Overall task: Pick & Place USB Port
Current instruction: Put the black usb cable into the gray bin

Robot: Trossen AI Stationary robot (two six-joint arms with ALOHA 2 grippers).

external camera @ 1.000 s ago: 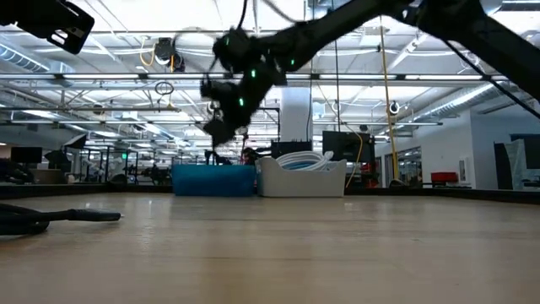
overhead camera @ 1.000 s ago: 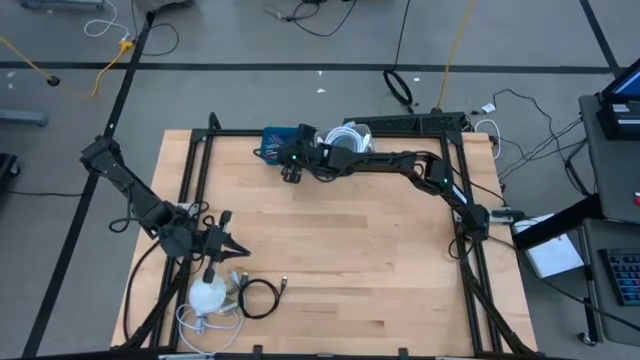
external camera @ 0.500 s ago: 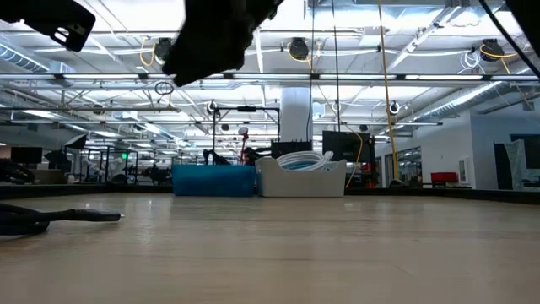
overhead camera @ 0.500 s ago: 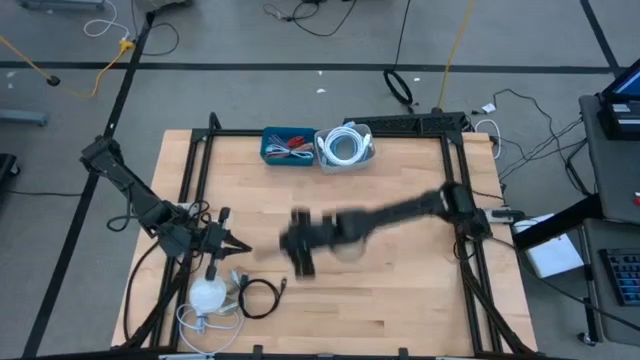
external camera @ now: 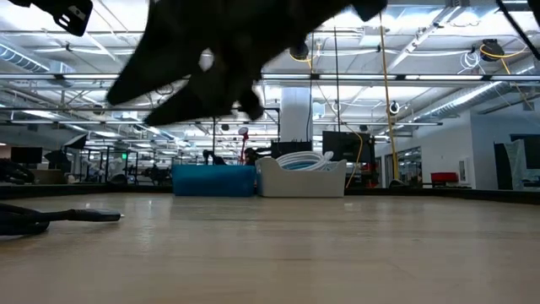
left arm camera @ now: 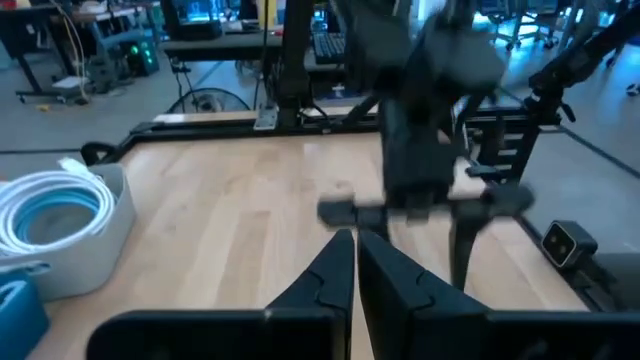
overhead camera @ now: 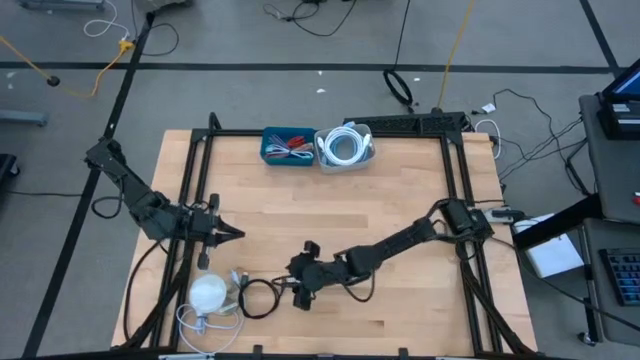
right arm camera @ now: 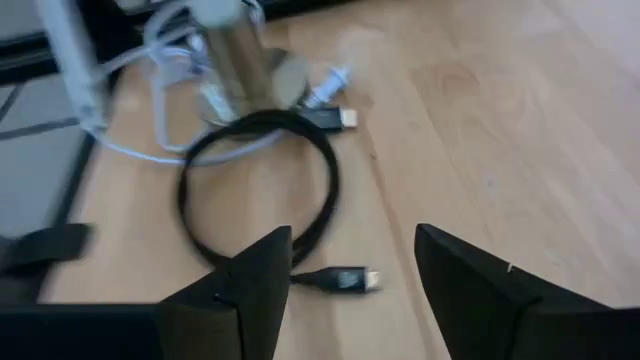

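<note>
Near the front edge of the pale wooden counter (overhead camera: 330,225), my right pincer (overhead camera: 303,283) hangs low over the boards with its two dark fingers (right arm camera: 245,285) spread wide and nothing between them. Just ahead of it lies the black coiled cable (right arm camera: 262,190), and one of its metal-tipped USB plugs (right arm camera: 347,279) rests on the wood in the gap between my fingers, apart from both. A second plug (right arm camera: 330,119) points out from the far side of the loop, close to a round white puck-shaped hub (overhead camera: 208,294) with thin white leads (right arm camera: 160,75) tangled round it.

My left pincer (overhead camera: 222,233) sits toward the left rail, above that clutter, its fingers (left arm camera: 335,270) pressed together on nothing.

Black metal framing (overhead camera: 200,180) runs along the counter's sides. The middle of the counter is bare wood, giving wide room between my two arms and the back edge. At that back edge a blue rectangular bin (overhead camera: 288,146) stands touching a white bin holding coiled white cable (overhead camera: 345,145). Beyond the counter, grey floor (overhead camera: 300,50) carries loose cords, and the level camera shows a large hall (external camera: 405,110) with ceiling lights.

From that level camera my right arm (external camera: 219,59) is only a dark smear across the top, and the plug shows at the left edge. From my left wrist camera, the right arm (left arm camera: 430,130) is blurred.
</note>
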